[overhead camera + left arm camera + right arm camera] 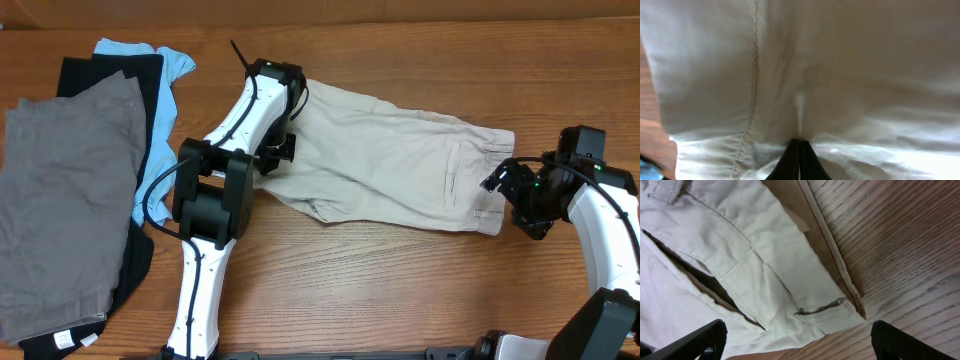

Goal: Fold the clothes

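Across the middle of the wooden surface (400,290): beige shorts (400,160), laid flat, waistband toward the right, legs toward the left, well apart from the pile of grey and blue garments (70,180). Left fingers (799,152) pressed together, pinching a small tuck of cloth at the leg end, about to open and let it go. Right fingers (695,341) spread wide, holding nothing, poised over the waistband corner (830,315), apparently lined up for a matching grip.
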